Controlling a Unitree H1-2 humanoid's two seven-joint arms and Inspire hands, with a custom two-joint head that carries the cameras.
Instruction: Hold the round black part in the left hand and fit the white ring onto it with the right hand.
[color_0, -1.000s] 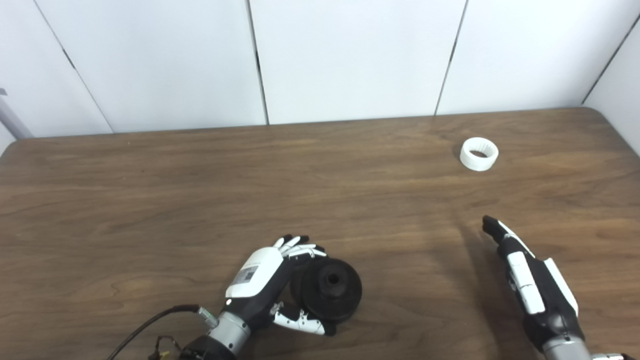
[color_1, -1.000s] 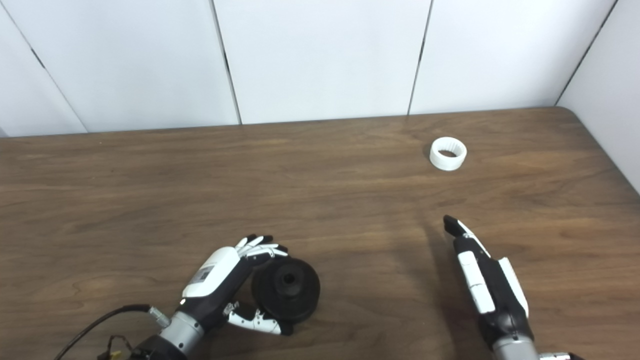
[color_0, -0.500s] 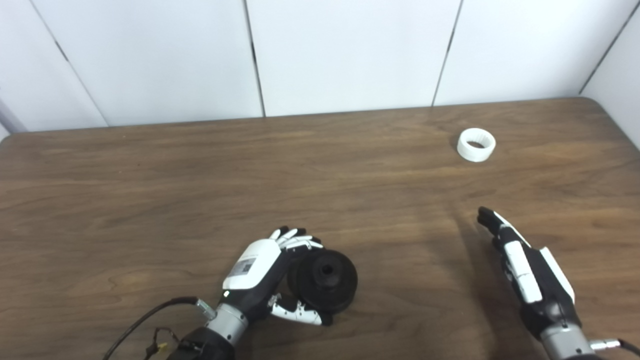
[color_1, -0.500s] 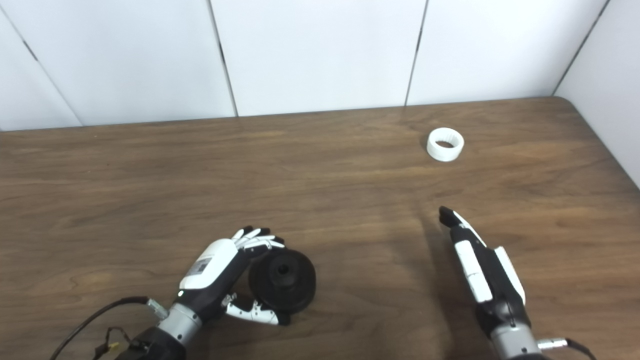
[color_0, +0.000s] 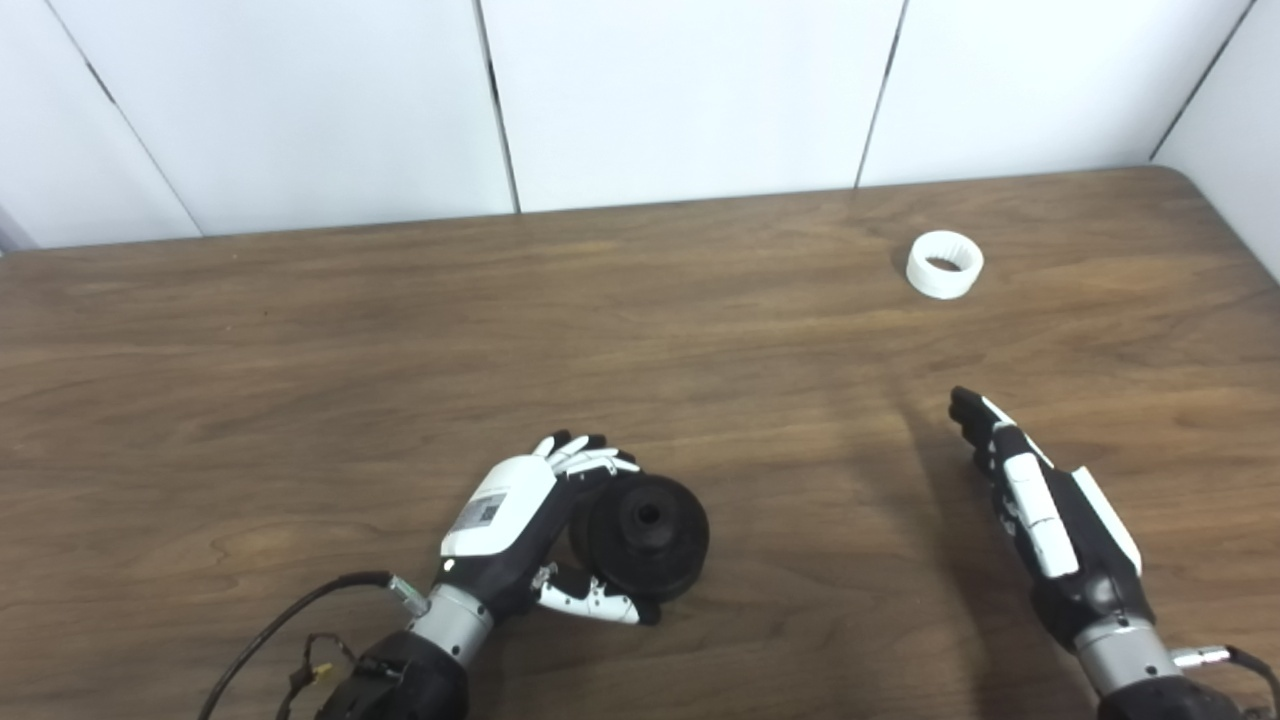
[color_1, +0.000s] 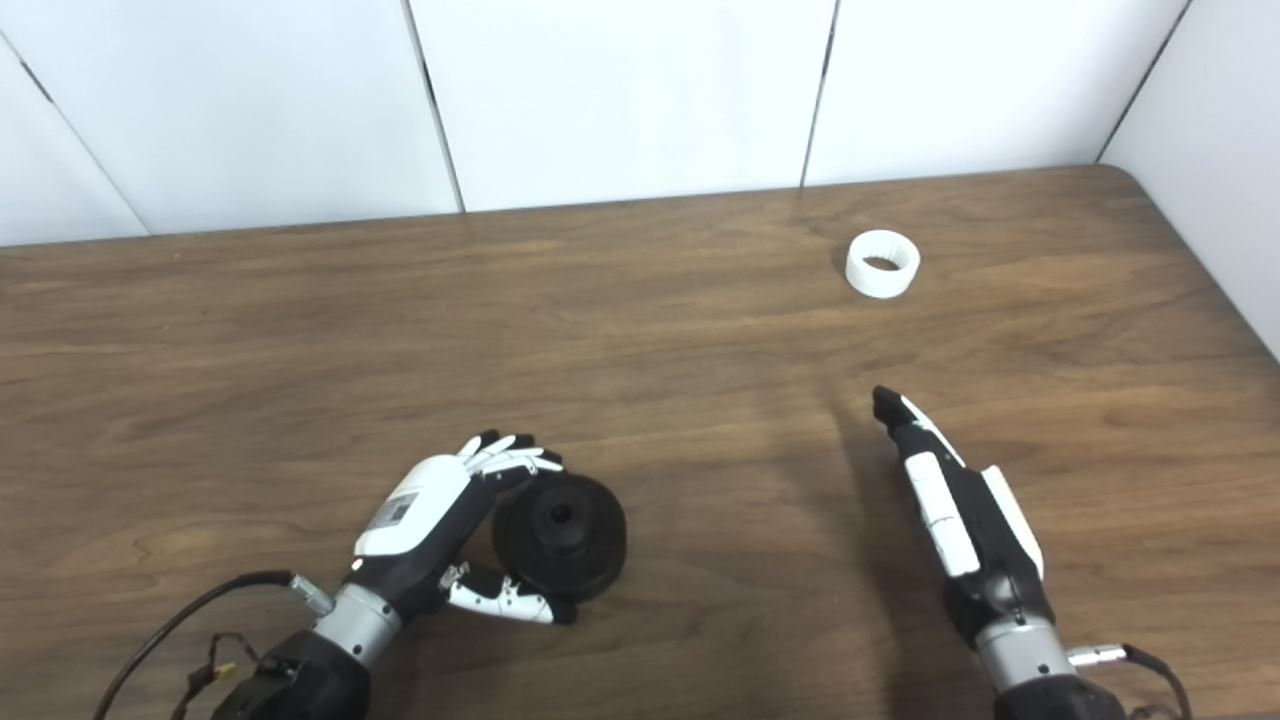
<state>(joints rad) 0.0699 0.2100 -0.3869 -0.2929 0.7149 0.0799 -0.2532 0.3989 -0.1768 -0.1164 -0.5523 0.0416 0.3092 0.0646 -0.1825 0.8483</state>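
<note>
- the round black part (color_0: 640, 537) is held by the left robot hand (color_0: 520, 520) near the desk's (color_0: 300, 380) front edge.
- the white ring (color_0: 944, 264) is set near the far right corner.
- the right robot hand (color_0: 1040, 510) is kept flat, fingers straight, holding nothing.

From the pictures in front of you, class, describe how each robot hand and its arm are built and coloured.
The left robot hand is black with a white back plate carrying a small grey label, white finger segments and a silver wrist collar; a black cable loops from the wrist. The right robot hand is black with long white panels, a silver wrist and a metal plug at its side.
</note>
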